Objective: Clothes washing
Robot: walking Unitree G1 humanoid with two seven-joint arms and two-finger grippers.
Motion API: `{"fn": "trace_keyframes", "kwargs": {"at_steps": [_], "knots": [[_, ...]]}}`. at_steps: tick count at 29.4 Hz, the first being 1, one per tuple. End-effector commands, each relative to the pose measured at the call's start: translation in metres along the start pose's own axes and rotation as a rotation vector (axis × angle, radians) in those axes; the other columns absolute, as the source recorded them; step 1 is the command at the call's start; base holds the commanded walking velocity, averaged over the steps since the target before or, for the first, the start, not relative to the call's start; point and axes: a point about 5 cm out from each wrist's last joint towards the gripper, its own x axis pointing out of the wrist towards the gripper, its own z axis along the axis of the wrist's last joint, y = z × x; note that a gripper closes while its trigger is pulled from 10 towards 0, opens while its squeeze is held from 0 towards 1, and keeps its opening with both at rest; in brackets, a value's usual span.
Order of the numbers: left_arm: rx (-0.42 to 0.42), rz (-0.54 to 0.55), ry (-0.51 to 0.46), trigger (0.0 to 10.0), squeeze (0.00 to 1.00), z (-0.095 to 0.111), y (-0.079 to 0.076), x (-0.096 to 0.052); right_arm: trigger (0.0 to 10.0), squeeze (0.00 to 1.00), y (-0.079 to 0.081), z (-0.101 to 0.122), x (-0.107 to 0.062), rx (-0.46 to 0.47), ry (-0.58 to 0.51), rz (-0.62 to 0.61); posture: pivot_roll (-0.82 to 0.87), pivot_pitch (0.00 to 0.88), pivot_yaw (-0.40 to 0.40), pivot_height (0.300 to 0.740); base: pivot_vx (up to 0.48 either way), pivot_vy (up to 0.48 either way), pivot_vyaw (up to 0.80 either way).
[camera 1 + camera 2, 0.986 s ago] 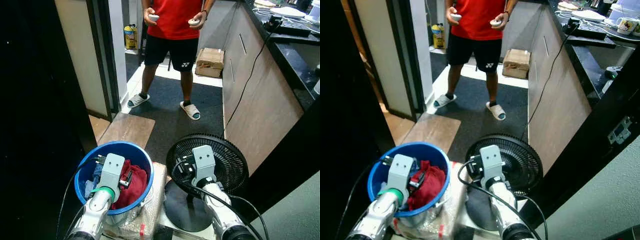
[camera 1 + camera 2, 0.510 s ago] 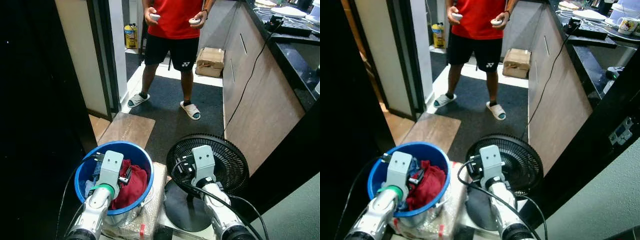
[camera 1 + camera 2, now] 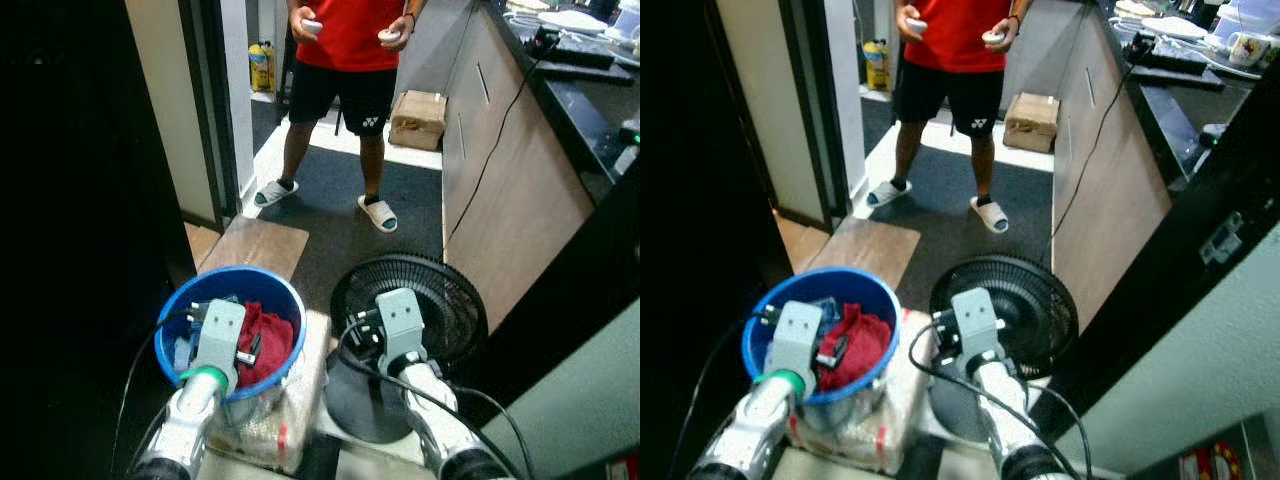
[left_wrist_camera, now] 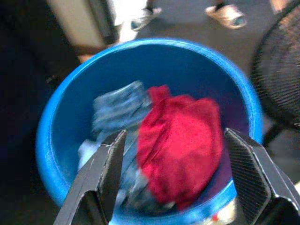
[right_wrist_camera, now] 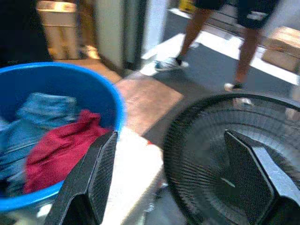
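Observation:
A blue bucket (image 3: 292,300) stands low on my left with a red garment (image 3: 268,332) and a piece of blue denim (image 4: 116,107) inside it. My left gripper (image 4: 174,132) hovers over the bucket's mouth, just above the red garment, open and holding nothing. My right gripper (image 5: 171,133) is open too and empty. It hangs beside the bucket, above the black fan (image 3: 440,300).
A person (image 3: 348,60) in a red shirt stands ahead on the dark floor, a controller in each hand. The bucket rests on a plastic-wrapped package (image 3: 292,400). A wooden cabinet with a dark counter (image 3: 520,170) runs along the right. A cardboard box (image 3: 418,105) lies by it, and a door frame (image 3: 205,120) is on the left.
The whole picture has shifted a little, so the camera has moved. Both grippers keep their places over the bucket and the fan, still open.

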Motion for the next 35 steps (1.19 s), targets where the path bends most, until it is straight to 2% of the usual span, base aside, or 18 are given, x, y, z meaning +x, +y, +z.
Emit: {"fn": "trace_keyframes", "kwargs": {"at_steps": [1,21,35], "knots": [[-0.009,-0.001,0.016,10.0,0.00,-0.0042,-0.0032,-0.0014,10.0,0.00,-0.0024,-0.0071,-0.0043,0.004,0.028,-0.010,0.11,0.000,-0.018,0.740,-0.330,0.000,0.00],[-0.008,0.006,0.016,10.0,0.00,-0.0043,-0.0027,-0.0019,10.0,0.00,0.0009,-0.0079,-0.0041,-0.011,0.034,0.012,0.11,0.001,-0.019,0.740,-0.329,0.000,0.00],[-0.018,0.014,0.017,10.0,0.00,-0.0040,-0.0034,-0.0013,10.0,0.00,0.0022,-0.0087,-0.0047,-0.006,0.037,0.033,0.11,0.003,-0.023,0.740,0.000,0.000,0.80]]}}
